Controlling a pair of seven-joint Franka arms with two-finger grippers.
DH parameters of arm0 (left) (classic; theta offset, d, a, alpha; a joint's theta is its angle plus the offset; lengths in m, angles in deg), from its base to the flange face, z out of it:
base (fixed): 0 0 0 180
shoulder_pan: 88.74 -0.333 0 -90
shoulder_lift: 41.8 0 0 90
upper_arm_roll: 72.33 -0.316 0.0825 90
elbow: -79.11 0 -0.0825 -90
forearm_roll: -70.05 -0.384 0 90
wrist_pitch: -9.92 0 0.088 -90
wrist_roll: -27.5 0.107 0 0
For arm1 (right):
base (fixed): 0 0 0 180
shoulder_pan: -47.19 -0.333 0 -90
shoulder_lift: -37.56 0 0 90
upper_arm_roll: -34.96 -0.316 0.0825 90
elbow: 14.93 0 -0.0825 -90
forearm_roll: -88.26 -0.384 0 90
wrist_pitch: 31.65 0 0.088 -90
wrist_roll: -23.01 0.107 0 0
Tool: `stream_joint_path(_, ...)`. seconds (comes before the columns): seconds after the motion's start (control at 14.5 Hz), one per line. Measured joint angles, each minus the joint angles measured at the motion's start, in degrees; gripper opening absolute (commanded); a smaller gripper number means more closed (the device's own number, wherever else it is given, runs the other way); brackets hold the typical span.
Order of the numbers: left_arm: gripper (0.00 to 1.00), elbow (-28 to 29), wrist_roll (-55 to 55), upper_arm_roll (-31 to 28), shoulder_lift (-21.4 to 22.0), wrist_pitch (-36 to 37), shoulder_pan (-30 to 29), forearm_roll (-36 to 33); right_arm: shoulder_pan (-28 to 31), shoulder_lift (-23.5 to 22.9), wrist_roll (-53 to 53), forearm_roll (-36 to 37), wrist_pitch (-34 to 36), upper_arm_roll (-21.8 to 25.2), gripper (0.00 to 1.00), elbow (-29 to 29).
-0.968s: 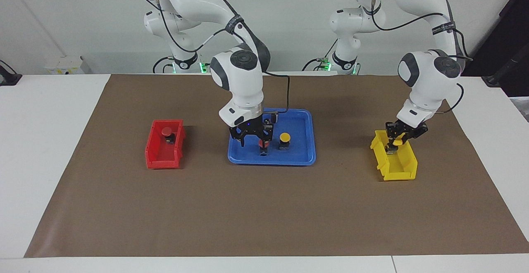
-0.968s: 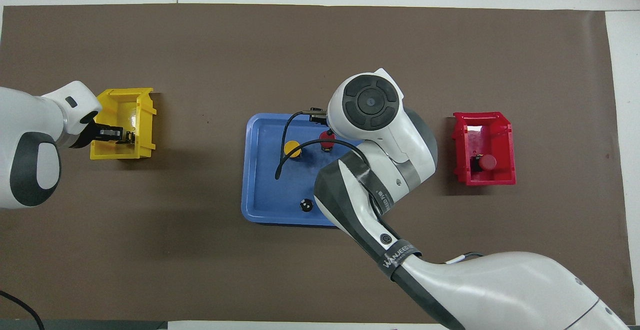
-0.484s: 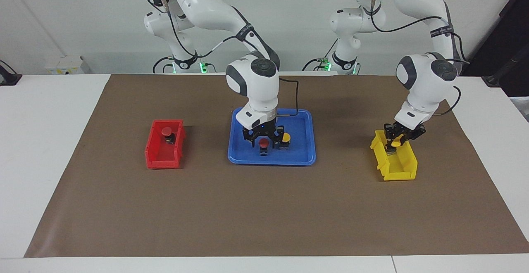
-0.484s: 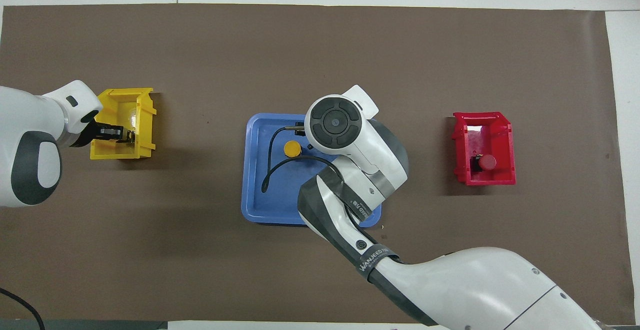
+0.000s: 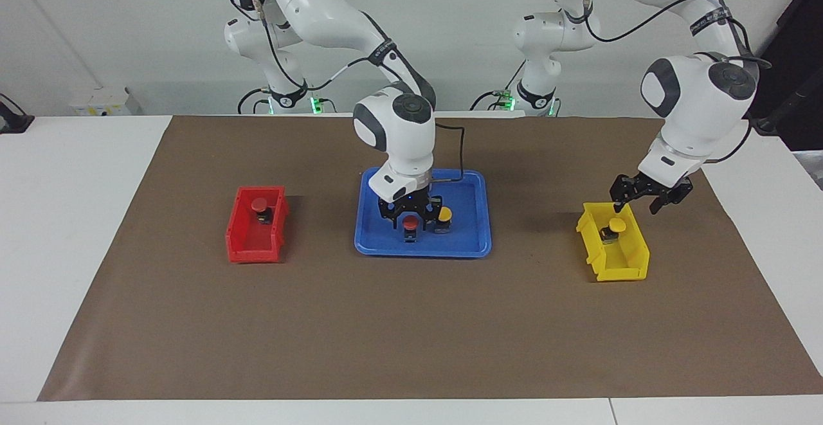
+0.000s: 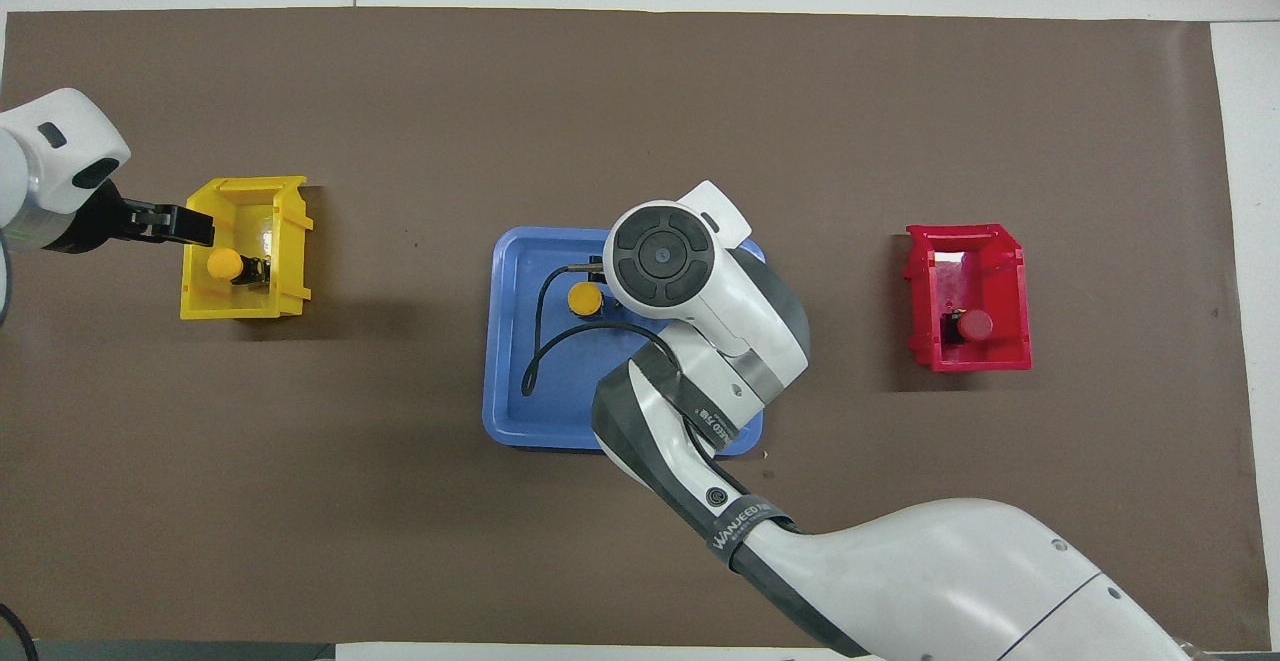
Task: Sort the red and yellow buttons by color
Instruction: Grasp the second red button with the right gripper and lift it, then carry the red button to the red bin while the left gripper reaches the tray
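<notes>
Released from the left gripper (image 5: 635,205), now raised with jaws spread, one yellow button (image 5: 616,226) is left in the yellow bin (image 5: 620,264) below; the right gripper (image 5: 410,218) jaws are set around the red button (image 5: 409,222), grip undetermined.

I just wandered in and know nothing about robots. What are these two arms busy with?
They sort buttons by colour. The left tool hangs open over the yellow bin, where one yellow button lies. The right tool is down around a red button on the blue tray, beside a second yellow button. Another red button already sits in the red bin.
</notes>
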Motion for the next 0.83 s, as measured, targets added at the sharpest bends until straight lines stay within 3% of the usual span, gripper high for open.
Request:
stream_joint_path(0.21, 1.00, -4.7, 0.0, 0.0, 2.2, 6.1, 0.0, 0.0, 0.0, 0.0, 0.0, 0.0, 0.0, 0.0, 0.30, 0.2)
stream_joint_path(0.48, 1.00, -1.0, -1.0, 0.3, 1.4, -0.2, 1.1, 0.0, 0.8, 0.7, 0.0, 0.0, 2.3, 0.7, 0.22, -2.2)
stream_joint_path(0.62, 1.00, 0.7, -9.3, 0.6, -1.1, -4.8, 6.6, 0.0, 3.8, 2.4, -1.6, 0.0, 8.2, 0.8, 0.22, -6.1)
stream_joint_path(0.83, 1.00, 1.2, -28.3, 1.1, -6.9, -11.3, 20.7, 0.0, 13.7, 8.2, -13.7, -3.7, 15.2, 0.9, 0.23, -8.6)
